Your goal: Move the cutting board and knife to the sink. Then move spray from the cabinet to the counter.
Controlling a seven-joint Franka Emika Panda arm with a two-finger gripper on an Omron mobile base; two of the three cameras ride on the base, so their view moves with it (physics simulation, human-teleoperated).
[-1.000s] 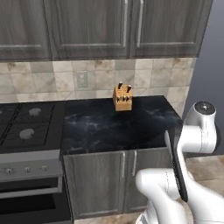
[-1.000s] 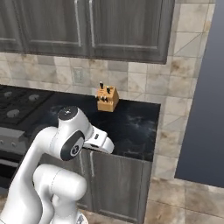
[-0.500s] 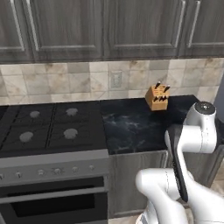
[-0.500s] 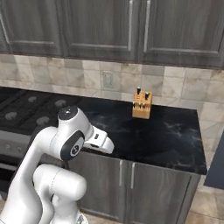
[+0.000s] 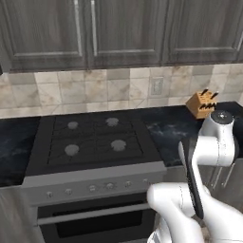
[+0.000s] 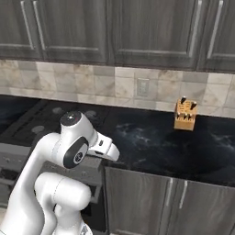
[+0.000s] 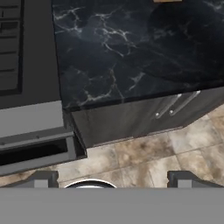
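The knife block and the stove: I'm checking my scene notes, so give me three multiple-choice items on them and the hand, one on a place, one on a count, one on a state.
1. Where does the knife block stand?
A. on the stove
B. on the counter by the tiled wall
C. on the floor

2. How many burners show on the stove?
A. two
B. six
C. four

3. How is the hand set?
A. open, holding nothing
B. shut on a bottle
C. shut on a board

Answers:
1. B: the right base view shows it on the black counter, just below the tiles.
2. C: the left base view shows two rows of two burners.
3. A: in the hand view the two fingertips stand wide apart with only floor between them.
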